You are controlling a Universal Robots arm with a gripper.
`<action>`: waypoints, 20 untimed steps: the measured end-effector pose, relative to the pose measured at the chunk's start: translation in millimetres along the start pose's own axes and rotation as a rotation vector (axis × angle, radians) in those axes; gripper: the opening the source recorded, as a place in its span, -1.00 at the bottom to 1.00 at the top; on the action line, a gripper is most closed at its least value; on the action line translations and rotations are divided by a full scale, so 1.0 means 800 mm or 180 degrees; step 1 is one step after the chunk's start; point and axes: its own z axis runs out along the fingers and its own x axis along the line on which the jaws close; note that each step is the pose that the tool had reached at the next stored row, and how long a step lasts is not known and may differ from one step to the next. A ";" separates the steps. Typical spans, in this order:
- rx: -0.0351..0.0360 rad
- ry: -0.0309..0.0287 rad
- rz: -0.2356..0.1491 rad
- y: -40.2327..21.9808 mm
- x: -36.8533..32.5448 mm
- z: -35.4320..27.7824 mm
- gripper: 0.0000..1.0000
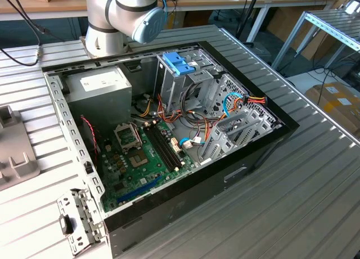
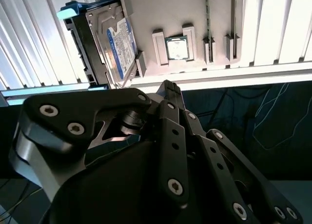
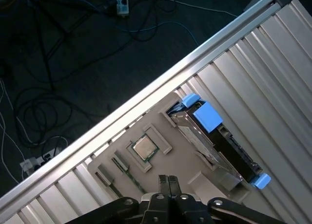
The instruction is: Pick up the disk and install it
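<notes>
Claw [image 3: 168, 181] nearest the lens in both wrist views: its fingers are pressed together and hold nothing, hanging above the tan holder plate [image 2: 161, 14] on the bench [image 3: 273, 63].

Chip [image 2: 176, 47] sits in a recess of that plate, just beside the disk's slot.

Disk [image 2: 116, 43] is at the plate's end, standing on one long edge with light-blue rail pieces at both ends. The labelled face is turned toward the chip and the dark underside away from it. Its long axis lies flat along the bench ridges, square to the bench edge. Cannot tell which end carries the connector.

Beyond the plate are the bench edge, then the floor with loose cables [image 3: 48, 112].

The open computer case [image 1: 253, 157] lies well apart, in the exterior view.

Risks, as judged:
- A claw with fingers together would strike the disk's top edge rather than straddle it.
- A grip on the plastic rails alone could flex and slip.
- A sideways push could tip the disk onto the chip.
- The bench edge is near, so a knocked disk might go over.
</notes>
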 end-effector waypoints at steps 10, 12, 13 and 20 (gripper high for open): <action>-0.0007 0.0012 -0.0267 0.0000 0.0000 0.0000 -0.79; -0.0008 0.0015 -0.0326 0.0000 0.0000 0.0000 -0.79; -0.0009 0.0016 -0.0368 0.0000 0.0000 0.0000 -0.79; -0.0013 0.0023 -0.0524 0.0000 0.0000 0.0000 -0.79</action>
